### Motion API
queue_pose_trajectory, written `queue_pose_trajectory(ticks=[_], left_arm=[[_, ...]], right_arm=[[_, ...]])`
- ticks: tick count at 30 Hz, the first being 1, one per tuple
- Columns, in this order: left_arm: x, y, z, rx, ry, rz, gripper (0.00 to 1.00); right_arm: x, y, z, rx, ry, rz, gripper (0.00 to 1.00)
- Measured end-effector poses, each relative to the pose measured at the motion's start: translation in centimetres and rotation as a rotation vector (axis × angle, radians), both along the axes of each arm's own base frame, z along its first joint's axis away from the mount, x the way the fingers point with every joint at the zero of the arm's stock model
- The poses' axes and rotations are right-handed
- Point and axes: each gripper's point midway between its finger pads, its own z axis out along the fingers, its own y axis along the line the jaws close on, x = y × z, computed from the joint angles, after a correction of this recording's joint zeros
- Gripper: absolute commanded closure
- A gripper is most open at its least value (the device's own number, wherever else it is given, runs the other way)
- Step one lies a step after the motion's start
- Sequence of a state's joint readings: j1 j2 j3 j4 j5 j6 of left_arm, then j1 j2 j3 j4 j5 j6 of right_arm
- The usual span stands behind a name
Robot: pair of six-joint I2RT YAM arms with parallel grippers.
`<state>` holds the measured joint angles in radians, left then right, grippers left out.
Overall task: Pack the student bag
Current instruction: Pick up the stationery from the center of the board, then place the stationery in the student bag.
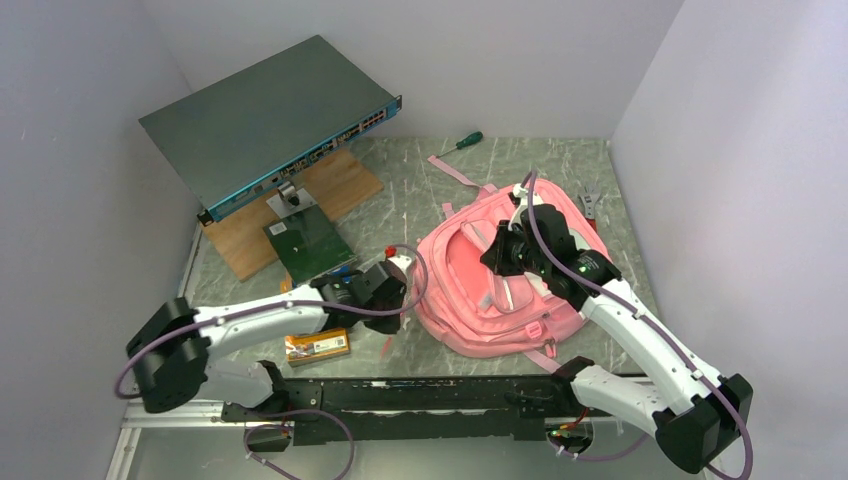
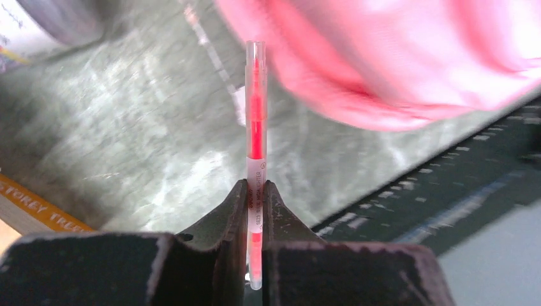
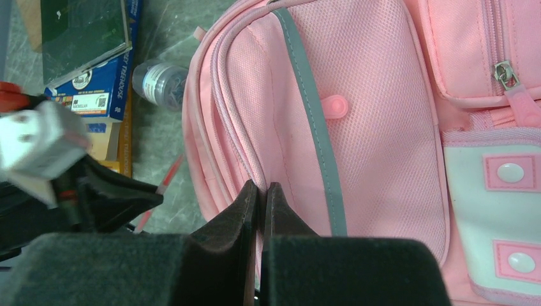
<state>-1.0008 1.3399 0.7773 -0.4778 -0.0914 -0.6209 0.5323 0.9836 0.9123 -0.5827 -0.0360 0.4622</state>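
The student bag [image 1: 470,300] lies flat on the table right of centre, pink with pale trim panels; it also fills the right wrist view [image 3: 383,127] and the top of the left wrist view [image 2: 395,57]. My right gripper [image 1: 497,255] is over the bag's upper middle, and in the right wrist view [image 3: 262,188] its jaws are shut on a fold of pink fabric beside a zip seam. My left gripper [image 1: 393,312] hangs just left of the bag and is shut [image 2: 256,186] on a red highlighter pen [image 2: 256,115], held clear of the table, tip toward the bag's edge.
A network switch [image 1: 270,120] rests tilted on a wooden board [image 1: 335,185] at the back left, with a green notebook in front. An orange book [image 1: 317,346] lies under the left arm. A small bottle [image 3: 163,80], a green screwdriver [image 1: 468,140] and a black front rail [image 1: 420,395] are nearby.
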Motion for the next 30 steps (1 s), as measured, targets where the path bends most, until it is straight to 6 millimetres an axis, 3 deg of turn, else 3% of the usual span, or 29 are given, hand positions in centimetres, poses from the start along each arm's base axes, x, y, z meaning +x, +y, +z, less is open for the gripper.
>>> queue_pose_trajectory(ticks=[10, 14, 23, 30], left_arm=[[2.6, -4.6, 11.1, -0.544, -0.059, 0.012, 1.0], [3.4, -6.1, 13.4, -0.692, -0.031, 0.001, 1.0], [3.4, -11.3, 13.4, -0.898, 0.187, -0.052, 1.0], [5.0, -13.1, 11.8, -0.938, 0.275, 0.037, 1.0]], right_arm=[[0.0, 0.0, 0.0, -0.001, 0.001, 0.002, 1.0], [0.0, 0.0, 0.0, 0.001, 0.002, 0.003, 1.0], [-0.1, 0.1, 0.1, 0.01, 0.003, 0.008, 1.0], [-0.2, 0.2, 0.1, 0.016, 0.005, 0.011, 1.0]])
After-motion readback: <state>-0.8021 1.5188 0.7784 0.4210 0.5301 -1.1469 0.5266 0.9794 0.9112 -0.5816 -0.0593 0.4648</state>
